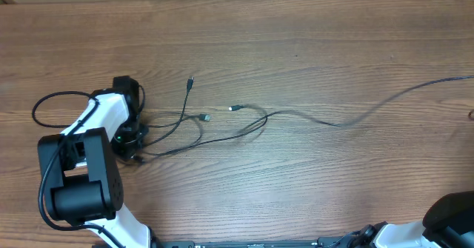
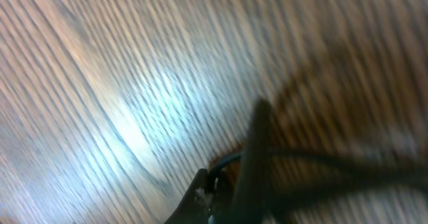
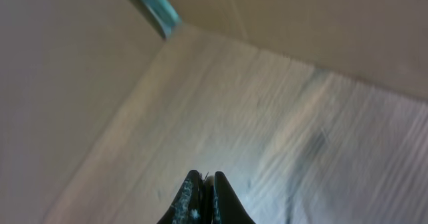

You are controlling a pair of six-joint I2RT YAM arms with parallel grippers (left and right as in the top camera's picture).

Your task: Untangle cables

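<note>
The thin black cables (image 1: 222,129) lie spread in loose loops across the middle of the wooden table. Their small plug ends sit at the centre left (image 1: 191,81), (image 1: 205,118), (image 1: 234,108). One long cord (image 1: 385,101) runs off to the right edge. My left gripper (image 1: 133,138) is down at the left end of the cables, where the strands converge. The left wrist view is blurred: a cable strand (image 2: 314,158) runs from between the fingers (image 2: 224,184), which look shut on it. My right gripper (image 3: 204,190) is shut on the long cord above bare wood.
The left arm's own thicker black wire (image 1: 52,104) loops at the far left. The right arm's base (image 1: 452,215) sits at the bottom right corner. A table corner and a wall with a teal strip (image 3: 150,3) show in the right wrist view.
</note>
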